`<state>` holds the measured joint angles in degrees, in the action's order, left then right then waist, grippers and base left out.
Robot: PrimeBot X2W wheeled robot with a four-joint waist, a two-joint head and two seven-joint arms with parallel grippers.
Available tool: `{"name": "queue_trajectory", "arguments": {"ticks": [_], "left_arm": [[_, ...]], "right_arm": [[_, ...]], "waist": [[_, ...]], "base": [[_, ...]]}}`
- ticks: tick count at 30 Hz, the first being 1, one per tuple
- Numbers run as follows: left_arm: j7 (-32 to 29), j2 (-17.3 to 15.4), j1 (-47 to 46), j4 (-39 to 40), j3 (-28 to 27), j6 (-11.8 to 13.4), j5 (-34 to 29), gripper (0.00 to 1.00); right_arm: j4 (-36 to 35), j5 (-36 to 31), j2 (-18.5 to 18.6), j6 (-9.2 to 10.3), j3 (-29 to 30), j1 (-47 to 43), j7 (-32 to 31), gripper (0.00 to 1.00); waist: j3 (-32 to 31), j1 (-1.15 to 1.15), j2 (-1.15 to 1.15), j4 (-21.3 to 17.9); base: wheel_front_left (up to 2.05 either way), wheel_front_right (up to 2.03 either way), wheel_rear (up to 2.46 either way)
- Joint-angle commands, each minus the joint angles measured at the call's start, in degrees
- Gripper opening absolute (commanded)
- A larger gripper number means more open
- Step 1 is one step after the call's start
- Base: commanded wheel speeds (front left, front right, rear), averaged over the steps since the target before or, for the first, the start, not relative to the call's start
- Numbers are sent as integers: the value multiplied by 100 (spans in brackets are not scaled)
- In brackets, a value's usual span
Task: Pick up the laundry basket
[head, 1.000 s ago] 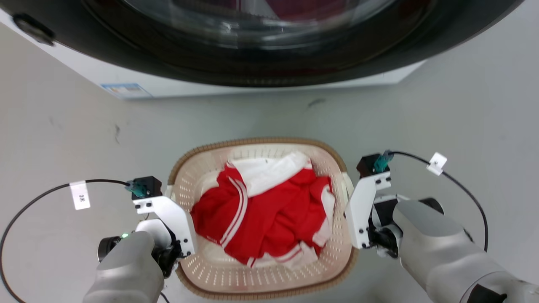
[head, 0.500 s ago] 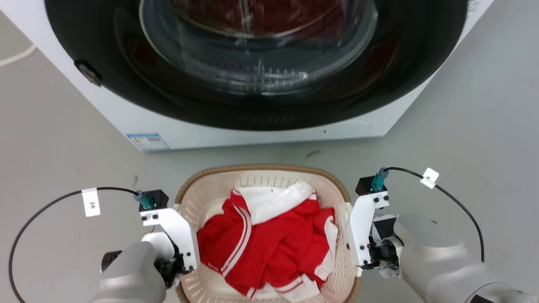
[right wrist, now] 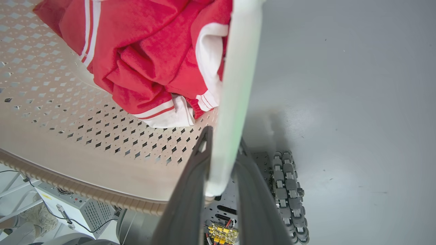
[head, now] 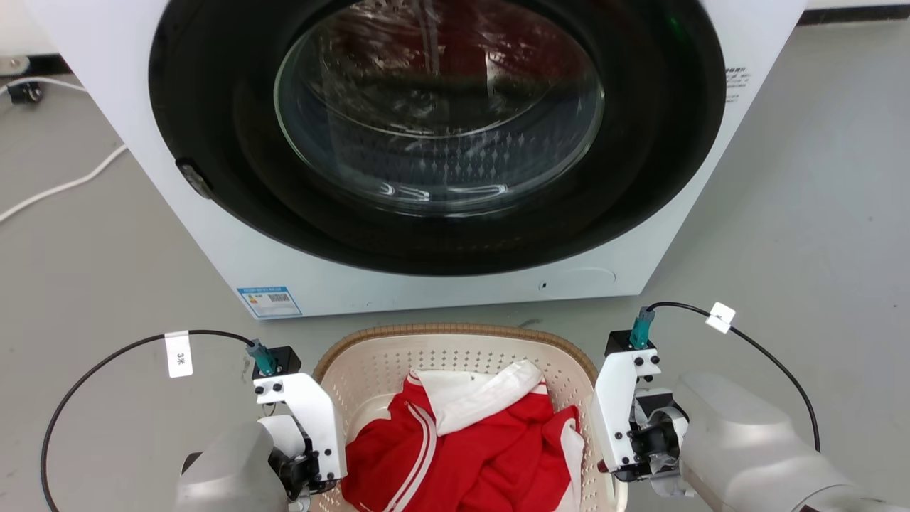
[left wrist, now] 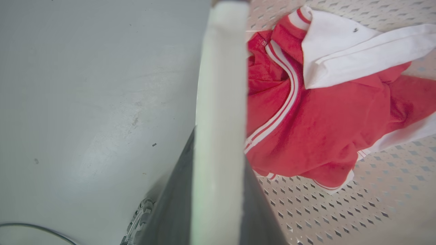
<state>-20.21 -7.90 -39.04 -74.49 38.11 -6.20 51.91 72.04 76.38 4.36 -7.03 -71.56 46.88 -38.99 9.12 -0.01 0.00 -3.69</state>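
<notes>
Just before the washing machine [head: 106, 142], the laundry basket [head: 455, 333] hangs between my left gripper [left wrist: 219, 153] and right gripper [right wrist: 223, 139], each clenched on a white handle [left wrist: 221, 68]; I judge the lift begun, needing both sides raised evenly next.

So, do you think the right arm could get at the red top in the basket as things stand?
Probably not. The right end effector is shut on the white side handle of the basket, so it's busy. The red top lies uncovered inside that wall, but reaching it would mean letting go.
</notes>
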Motion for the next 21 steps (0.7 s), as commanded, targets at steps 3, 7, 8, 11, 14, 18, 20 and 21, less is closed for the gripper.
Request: {"name": "queue_trajectory", "arguments": {"ticks": [3,7,8,11,14,18,20,21], "left_arm": [[-121,266,24,121,-10,-50,92,0],[-187,282,87,119,26,-34,93,0],[-222,286,109,118,37,-29,98,0],[-353,319,193,118,68,-29,118,0],[-498,354,281,118,101,-34,127,0],[-654,396,327,119,136,-25,145,0],[-738,423,348,118,145,-33,165,0],[-762,435,350,119,149,-35,167,0]], "right_arm": [[-88,97,-268,-84,6,-67,-148,0],[-23,70,-261,-84,-14,-78,-239,0],[-13,74,-260,-84,-17,-94,-258,0],[17,65,-260,-84,-26,-143,-331,0],[46,78,-259,-84,-32,-176,-433,0],[79,99,-258,-84,-28,-202,-516,0],[95,90,-259,-84,-30,-218,-548,0],[102,81,-259,-84,-31,-215,-555,0]], "waist": [[-209,1,0,4],[-429,1,0,3],[-481,1,0,1],[-652,1,0,-7],[-789,1,0,-14],[-875,1,0,-19],[-906,1,0,-19],[-920,1,0,-18]], "base": [[0,0,0],[0,0,0],[0,0,0],[0,0,0],[0,0,0],[0,0,0],[0,0,0],[0,0,0]]}}
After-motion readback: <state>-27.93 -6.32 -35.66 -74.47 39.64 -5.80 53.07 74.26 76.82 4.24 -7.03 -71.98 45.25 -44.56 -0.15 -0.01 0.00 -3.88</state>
